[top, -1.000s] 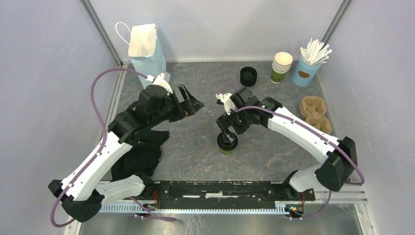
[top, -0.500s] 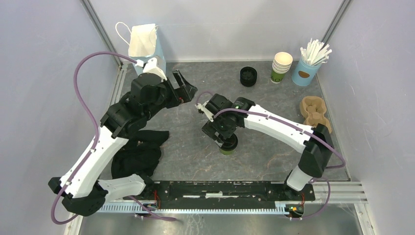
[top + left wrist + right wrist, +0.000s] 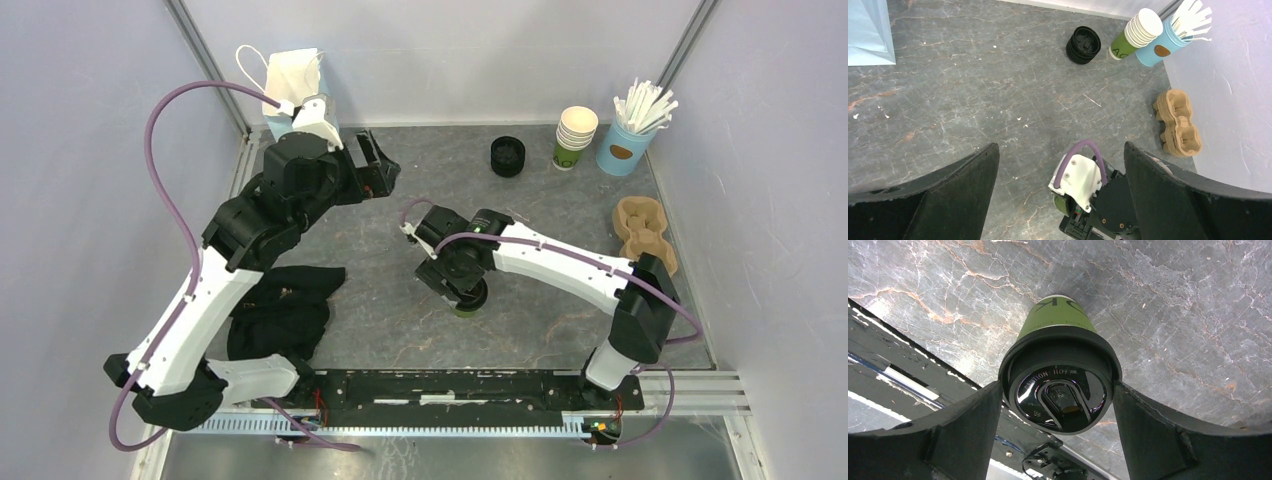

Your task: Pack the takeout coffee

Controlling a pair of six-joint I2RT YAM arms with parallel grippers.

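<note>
One takeout coffee (image 3: 1060, 390), green with a round black lid, stands upright on the grey table. My right gripper (image 3: 1057, 390) straddles it from above, and both fingers press against the lid's rim. In the top view the right gripper (image 3: 460, 285) covers most of the cup (image 3: 468, 303). My left gripper (image 3: 378, 170) hovers wide open and empty near the back left, apart from the cup. Between the fingers of the left gripper (image 3: 1060, 147) the left wrist view shows the right arm's wrist and a sliver of the green cup (image 3: 1064, 204).
A pale blue paper bag (image 3: 300, 100) stands at the back left. A stack of black lids (image 3: 508, 156), a stack of lidless cups (image 3: 574, 135) and a blue holder of white sticks (image 3: 630, 135) line the back right. A cardboard carrier (image 3: 645, 232) lies right, a black cloth (image 3: 280, 315) front left.
My right gripper turned a little over the cup and its fingers drew in onto the lid. The left arm pulled back and up toward the paper bag, still open.
</note>
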